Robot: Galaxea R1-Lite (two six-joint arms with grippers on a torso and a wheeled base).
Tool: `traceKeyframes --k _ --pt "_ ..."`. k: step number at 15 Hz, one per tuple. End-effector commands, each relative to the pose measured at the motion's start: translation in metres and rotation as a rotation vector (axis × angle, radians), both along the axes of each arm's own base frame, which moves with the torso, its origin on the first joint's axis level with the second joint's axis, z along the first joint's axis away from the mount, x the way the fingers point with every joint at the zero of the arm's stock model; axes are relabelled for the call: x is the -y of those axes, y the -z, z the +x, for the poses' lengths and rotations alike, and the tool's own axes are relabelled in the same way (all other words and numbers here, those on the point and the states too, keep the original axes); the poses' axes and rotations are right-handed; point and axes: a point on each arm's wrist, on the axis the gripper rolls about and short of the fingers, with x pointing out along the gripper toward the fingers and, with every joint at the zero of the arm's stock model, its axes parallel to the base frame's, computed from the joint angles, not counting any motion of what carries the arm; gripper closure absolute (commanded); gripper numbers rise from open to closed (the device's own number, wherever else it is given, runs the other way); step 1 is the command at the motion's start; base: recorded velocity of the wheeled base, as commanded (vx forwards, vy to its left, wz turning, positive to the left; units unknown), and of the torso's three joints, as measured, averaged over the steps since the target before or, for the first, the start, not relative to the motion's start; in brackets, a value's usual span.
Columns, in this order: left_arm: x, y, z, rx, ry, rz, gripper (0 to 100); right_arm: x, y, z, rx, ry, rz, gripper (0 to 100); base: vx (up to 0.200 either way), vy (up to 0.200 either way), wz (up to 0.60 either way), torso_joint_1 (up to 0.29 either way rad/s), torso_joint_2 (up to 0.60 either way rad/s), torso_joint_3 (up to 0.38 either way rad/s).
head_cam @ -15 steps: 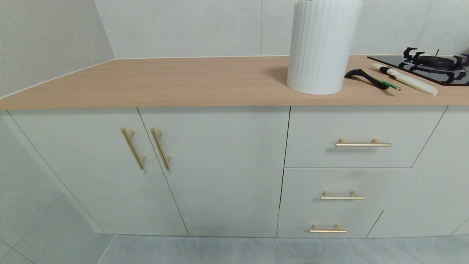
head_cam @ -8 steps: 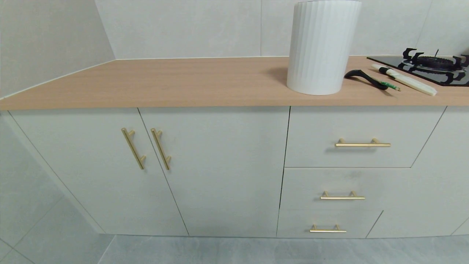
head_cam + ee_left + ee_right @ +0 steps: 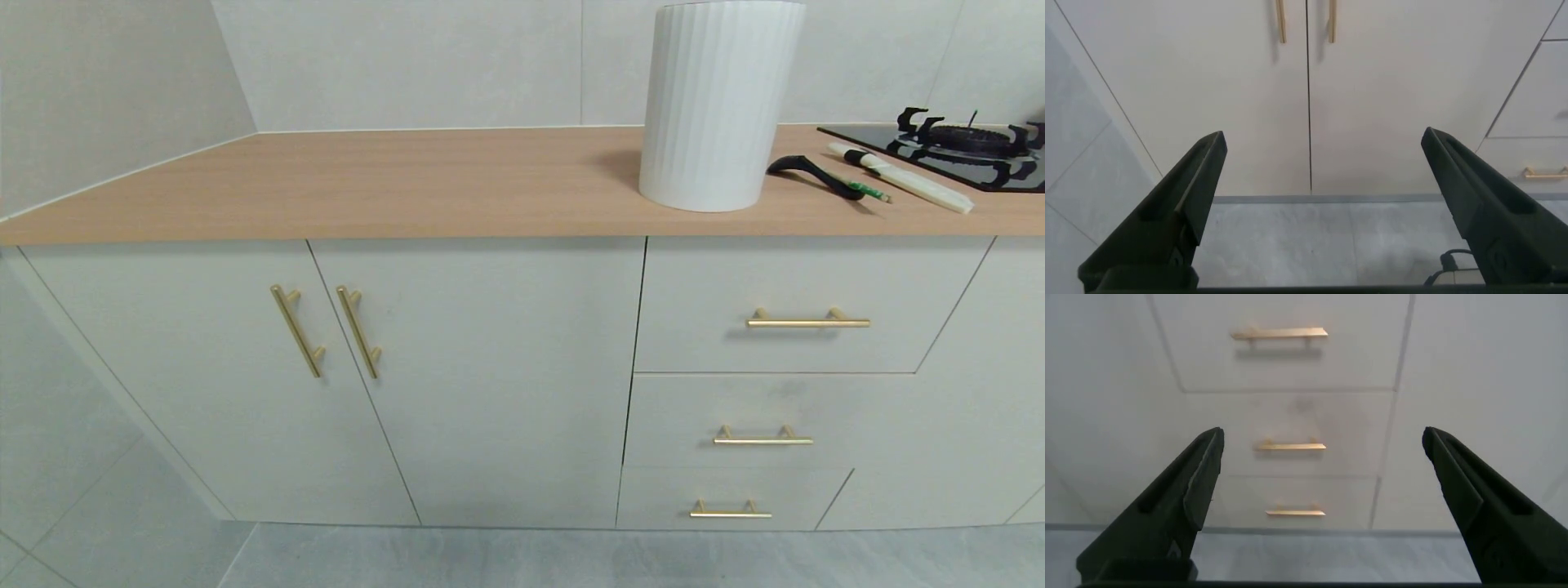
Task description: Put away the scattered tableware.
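Utensils (image 3: 819,175) right of canister (image 3: 709,106) (both on countertop (image 3: 367,180)).

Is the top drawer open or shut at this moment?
Shut. The top drawer sits flush with the cabinet door beside it, only thin seams around its front.

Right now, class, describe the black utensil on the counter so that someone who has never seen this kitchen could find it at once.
Start at the wooden countertop, where a tall white ribbed container stands near the stove. Between them, close to the container's base, lies the black utensil. It is short, dark and curved, unlike the long white stick beside it.
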Motion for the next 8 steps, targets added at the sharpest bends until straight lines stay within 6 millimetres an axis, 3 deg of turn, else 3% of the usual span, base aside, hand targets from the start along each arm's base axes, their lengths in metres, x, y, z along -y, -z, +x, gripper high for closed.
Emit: traceKeyframes --k 1,5,8 --pt "0.000 0.000 0.000 -0.001 0.000 0.000 0 -0.001 -0.021 0.019 -0.128 -0.084 0.004 0 0.000 0.000 0.00 0.000 0.00 0.000" --pt "0.000 0.000 0.000 -0.001 0.000 0.000 0 -0.005 -0.039 0.065 -0.374 -0.147 0.001 0 0.000 0.000 0.00 0.000 0.00 0.000" --pt "0.000 0.000 0.000 -0.001 0.000 0.001 0 -0.011 -0.051 0.120 -0.568 -0.193 0.003 0 0.000 0.000 0.00 0.000 0.00 0.000"
